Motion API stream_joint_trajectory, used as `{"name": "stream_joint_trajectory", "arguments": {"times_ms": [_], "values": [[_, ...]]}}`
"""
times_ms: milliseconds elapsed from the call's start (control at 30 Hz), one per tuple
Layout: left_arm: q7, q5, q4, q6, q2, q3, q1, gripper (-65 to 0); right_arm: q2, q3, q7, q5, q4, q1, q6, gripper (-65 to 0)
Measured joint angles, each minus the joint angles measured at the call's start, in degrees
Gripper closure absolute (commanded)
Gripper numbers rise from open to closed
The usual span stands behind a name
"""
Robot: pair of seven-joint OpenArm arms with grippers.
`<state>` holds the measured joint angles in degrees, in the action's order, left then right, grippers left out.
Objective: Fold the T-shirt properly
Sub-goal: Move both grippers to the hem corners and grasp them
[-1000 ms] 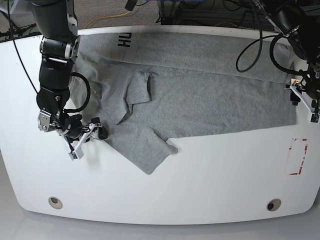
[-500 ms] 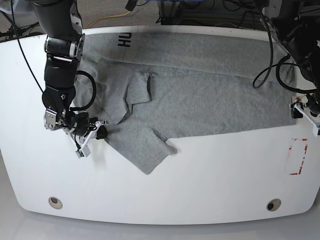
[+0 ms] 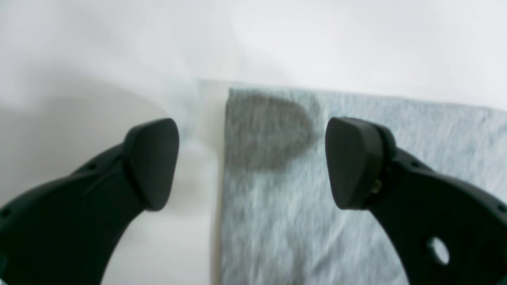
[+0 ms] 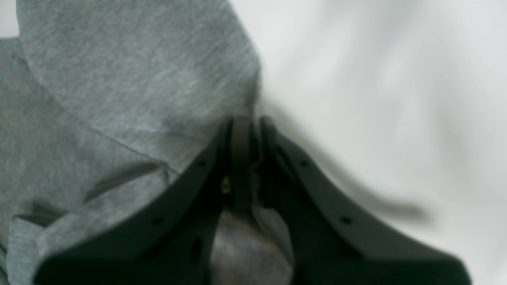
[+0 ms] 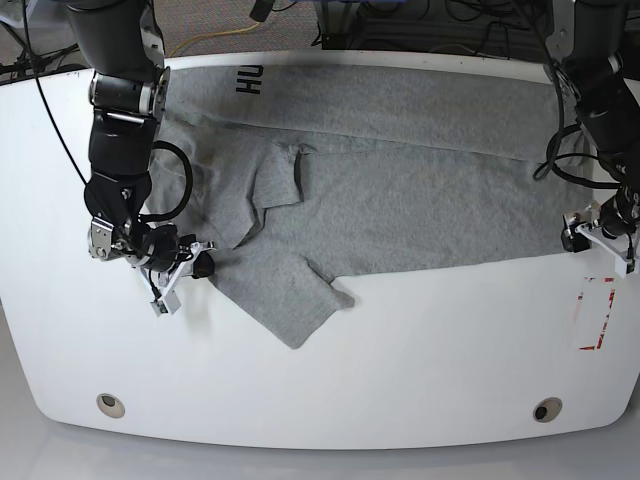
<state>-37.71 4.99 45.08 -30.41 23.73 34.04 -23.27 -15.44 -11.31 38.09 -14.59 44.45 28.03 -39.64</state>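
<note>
The grey T-shirt (image 5: 400, 190) lies spread across the white table (image 5: 420, 370), partly folded lengthwise, with the black letters "HU" (image 5: 248, 79) showing at the back left. One sleeve (image 5: 285, 295) sticks out toward the front. My right gripper (image 5: 198, 268) is at the sleeve's left edge; in the right wrist view it (image 4: 245, 122) is shut on a fold of the grey fabric (image 4: 130, 71). My left gripper (image 5: 588, 236) is at the shirt's right hem corner; in the left wrist view it (image 3: 251, 158) is open, with the corner of the shirt (image 3: 277, 221) lying between the fingers.
A red-marked rectangle (image 5: 597, 312) is on the table at the right. Two round holes (image 5: 112, 404) (image 5: 546, 409) sit near the front edge. Cables (image 5: 210, 40) lie behind the table's back edge.
My left gripper has moved in and down to the shirt's right hem corner. My right gripper has shifted slightly onto the sleeve's edge and closed on it.
</note>
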Motion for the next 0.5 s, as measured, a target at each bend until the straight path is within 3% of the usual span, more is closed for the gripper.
{"name": "stream_joint_trajectory", "arguments": {"times_ms": [167,200,233,333,400,433,500], "values": [[0.1,0.2,-3.0,0.0,0.4,0.0,-1.9,-53.7,0.0,-0.3,0.0,0.0,0.0,0.0,0.0,-2.1],[0.2,0.2,-3.3,0.0,0.3,0.0,-2.0,-50.4,0.0,-0.3,0.0,0.0,0.0,0.0,0.0,-1.7],[0.3,0.1,-3.4,0.0,0.3,-0.6,-2.1,-45.4,0.0,-0.3,0.0,0.0,0.0,0.0,0.0,-1.0],[0.5,0.2,-3.4,0.0,0.5,-4.5,-2.1,-18.6,0.1,-0.3,0.0,0.0,0.0,0.0,0.0,0.0],[0.9,0.4,-3.4,0.0,0.4,-6.8,-2.2,-4.6,0.1,-0.3,0.0,0.0,0.0,0.0,0.0,0.0],[1.0,0.4,-3.4,0.0,0.3,-7.4,-2.2,0.0,0.0,-0.3,0.0,0.0,0.0,0.1,0.0,0.0],[1.0,0.6,-3.4,0.0,-0.1,-7.6,-2.2,0.0,0.0,-0.3,0.2,0.2,0.7,0.0,0.0,0.0]]}}
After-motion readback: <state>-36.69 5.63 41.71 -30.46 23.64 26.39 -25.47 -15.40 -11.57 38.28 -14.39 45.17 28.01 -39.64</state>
